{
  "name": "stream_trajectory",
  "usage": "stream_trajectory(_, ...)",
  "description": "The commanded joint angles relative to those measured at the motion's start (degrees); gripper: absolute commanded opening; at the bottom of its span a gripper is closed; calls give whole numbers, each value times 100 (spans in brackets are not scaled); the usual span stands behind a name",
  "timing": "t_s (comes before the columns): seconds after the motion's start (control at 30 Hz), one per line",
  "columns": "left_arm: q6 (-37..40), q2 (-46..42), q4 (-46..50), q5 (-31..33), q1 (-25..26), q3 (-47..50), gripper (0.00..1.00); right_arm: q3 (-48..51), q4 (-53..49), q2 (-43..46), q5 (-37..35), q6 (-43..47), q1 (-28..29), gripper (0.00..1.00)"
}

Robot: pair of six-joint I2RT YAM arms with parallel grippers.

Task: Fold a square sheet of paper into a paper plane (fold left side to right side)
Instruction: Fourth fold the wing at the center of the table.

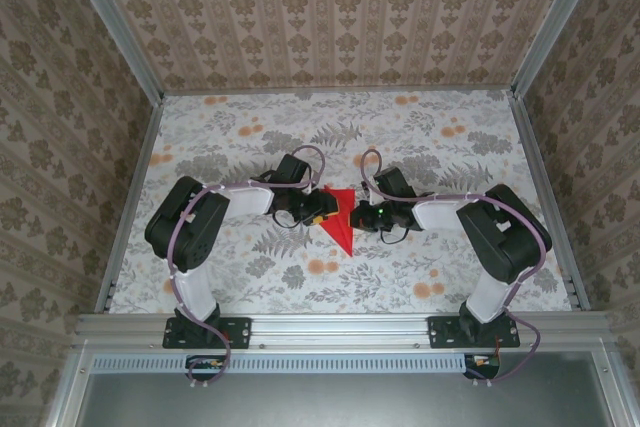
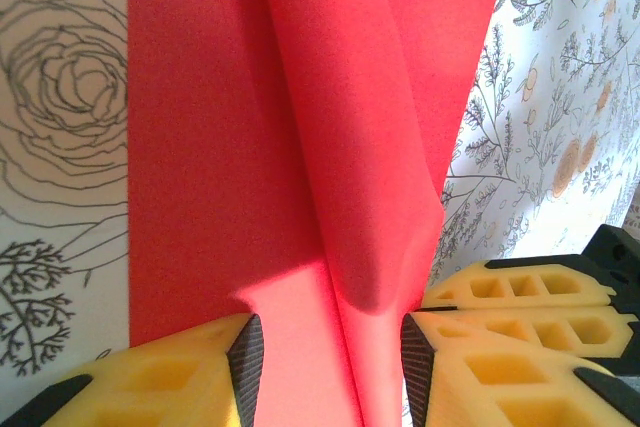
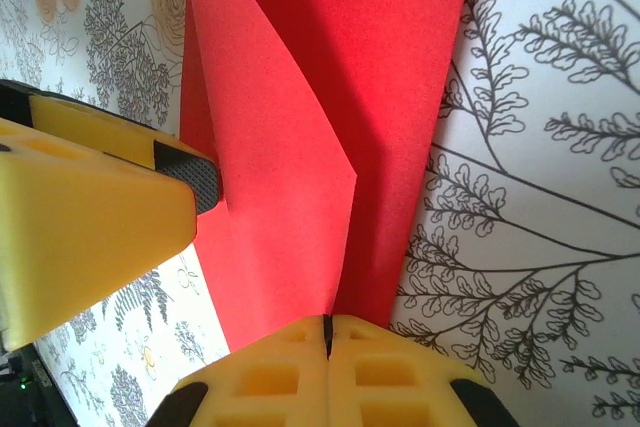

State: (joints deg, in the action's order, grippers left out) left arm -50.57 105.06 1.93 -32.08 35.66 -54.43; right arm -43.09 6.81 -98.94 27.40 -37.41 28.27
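the red paper sheet [image 1: 342, 223] is lying at the middle of the bench, on the floral tablecloth [image 1: 450, 162], between the two arms, with one flap standing up off the rest along a crease. the left gripper [image 2: 330, 372] is reaching in with its jaws spread, and the raised flap is passing between its black pads [image 2: 246, 359]; whether either pad is touching the paper is hard to tell. the right gripper [image 3: 327, 342] is meeting the sheet's near edge with its jaws pressed together, apparently pinching the flap's corner at the seam between its yellow fingers [image 3: 260, 382].
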Motion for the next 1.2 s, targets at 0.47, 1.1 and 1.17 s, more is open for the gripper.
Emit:
stream_trajectory(0.47, 72, 97, 378, 123, 29, -118, 45, -128, -408, 26, -191, 240, -41, 0)
stream_trajectory(1.1, 68, 78, 351, 89, 38, -102, 45, -208, -725, -162, -352, 420, -15, 0)
stream_trajectory(1.17, 110, 19, 371, 65, 38, -128, 46, -215, -830, -191, -397, 449, -15, 0)
